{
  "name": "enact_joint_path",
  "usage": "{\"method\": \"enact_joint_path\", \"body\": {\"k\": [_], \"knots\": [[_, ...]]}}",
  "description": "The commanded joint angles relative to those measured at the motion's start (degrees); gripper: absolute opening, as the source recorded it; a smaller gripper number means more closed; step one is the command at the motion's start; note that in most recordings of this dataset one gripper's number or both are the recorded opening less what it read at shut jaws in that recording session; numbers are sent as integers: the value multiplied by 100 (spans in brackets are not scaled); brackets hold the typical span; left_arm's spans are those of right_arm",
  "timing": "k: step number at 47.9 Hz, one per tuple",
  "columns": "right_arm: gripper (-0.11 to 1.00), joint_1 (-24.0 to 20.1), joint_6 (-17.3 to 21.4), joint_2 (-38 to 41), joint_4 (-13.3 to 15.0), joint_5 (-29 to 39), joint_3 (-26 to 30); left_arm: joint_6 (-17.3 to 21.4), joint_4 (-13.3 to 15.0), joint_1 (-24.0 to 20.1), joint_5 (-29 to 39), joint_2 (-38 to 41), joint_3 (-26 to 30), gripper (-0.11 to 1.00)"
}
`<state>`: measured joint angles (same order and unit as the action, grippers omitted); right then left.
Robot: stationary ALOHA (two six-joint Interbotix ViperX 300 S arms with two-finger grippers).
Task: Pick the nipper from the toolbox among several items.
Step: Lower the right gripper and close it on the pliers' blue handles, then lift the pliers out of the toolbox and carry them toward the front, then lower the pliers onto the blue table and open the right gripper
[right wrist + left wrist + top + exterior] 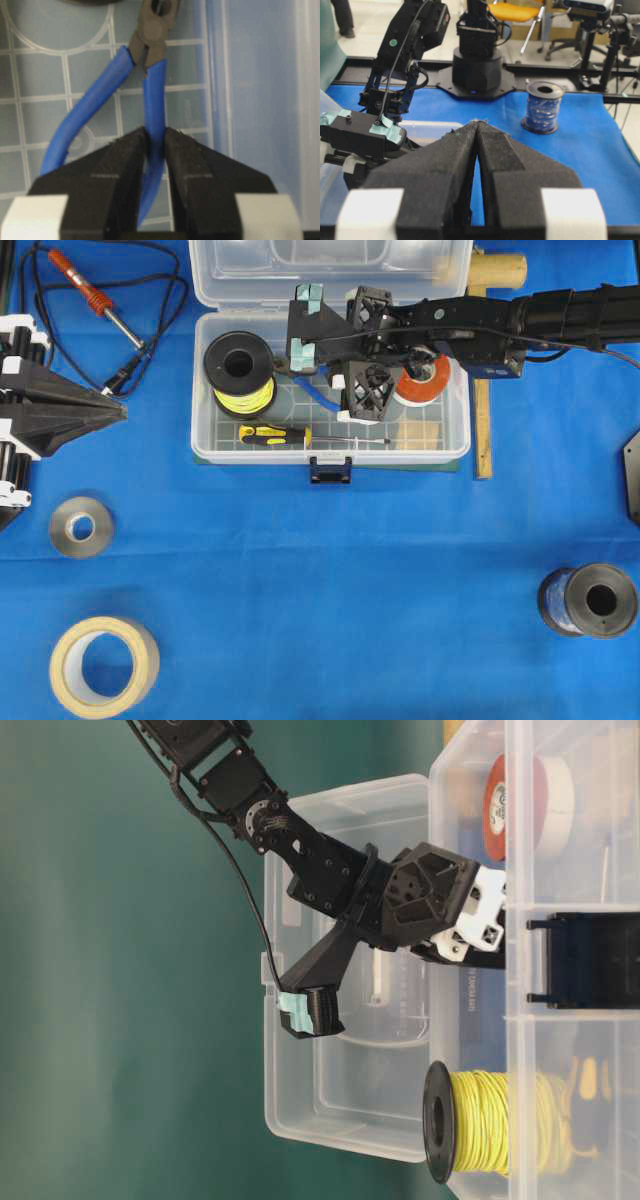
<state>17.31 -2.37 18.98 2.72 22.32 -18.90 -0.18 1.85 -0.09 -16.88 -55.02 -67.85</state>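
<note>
Right gripper (155,150) inside toolbox (205,445), clamped on one nipper (150,100) handle; lift-out remains. Left gripper (477,145) pinched together, empty.

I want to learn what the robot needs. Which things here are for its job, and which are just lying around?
For the job:
- nipper, one blue handle pinched by the right gripper
- toolbox

Just lying about:
- in the box: yellow wire spool, screwdriver, red tape
- on the cloth: soldering iron, blue wire spool, two tape rolls
</note>
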Motion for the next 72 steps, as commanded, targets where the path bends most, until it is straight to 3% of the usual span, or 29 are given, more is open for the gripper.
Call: {"method": "enact_joint_path", "body": {"k": [1,14,32,42,52,61,72], "knots": [[13,18,18,-70,-35,-9,35,-9,18,-9,-26,53,97,0],[13,18,70,-721,-35,0,-44,-9,18,-9,-26,44,88,0],[13,-79,141,-2259,-44,229,-387,-18,18,-264,70,26,35,0],[13,-835,316,-2848,-44,18,-861,-18,18,-281,132,0,18,0],[13,-1802,765,-2979,-44,-325,-1160,-9,18,-281,141,-35,18,0],[13,-2452,1028,-2725,-44,-589,-1301,0,18,-281,132,-62,18,0],[13,-2795,1582,-1969,-44,-967,-1380,-9,18,-281,123,-62,18,0]]}}
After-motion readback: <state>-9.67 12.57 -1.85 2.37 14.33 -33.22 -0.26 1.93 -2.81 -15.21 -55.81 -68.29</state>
